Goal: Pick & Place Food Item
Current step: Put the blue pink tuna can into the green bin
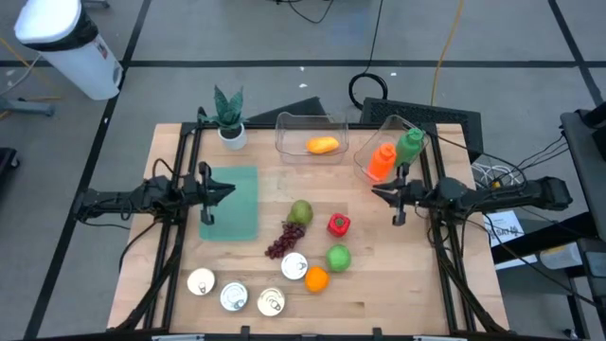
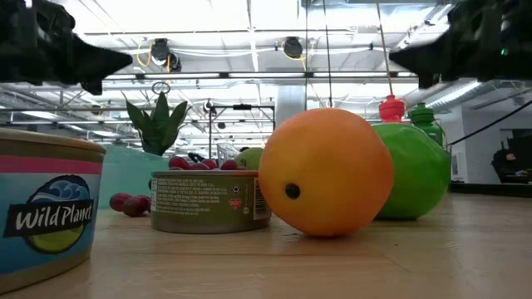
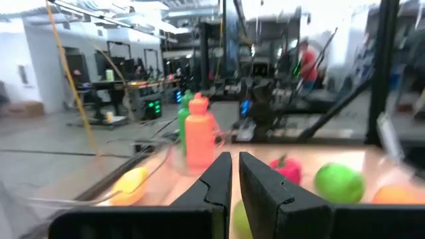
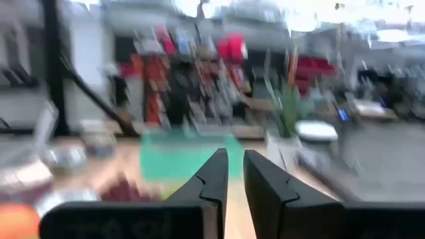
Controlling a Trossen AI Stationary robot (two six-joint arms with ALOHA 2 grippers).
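Note:
Both arms hover above the table, touching nothing. My left gripper [image 1: 227, 192] [image 3: 235, 158] is shut over the green mat [image 1: 232, 204], pointing toward the table's right. My right gripper [image 1: 377, 194] [image 4: 236, 154] is shut near the right side, pointing left. Between them, resting on the wooden tabletop, are a pear [image 1: 300, 212], a red pepper [image 1: 338, 224], dark grapes [image 1: 282, 241], a green apple [image 1: 338, 257] and an orange [image 1: 315, 278] [image 2: 326, 173]. A yellow-orange fruit [image 1: 322, 145] lies in a clear bin [image 1: 284, 133] at the far side.
Several tins stand near the front edge [image 1: 234, 296], one beside the orange [image 1: 294, 266]. A second clear bin [image 1: 365, 152], turned at an angle, holds an orange bottle [image 1: 383, 161] and a green bottle [image 1: 409, 145]. A potted plant [image 1: 229, 118] stands at the far left corner.

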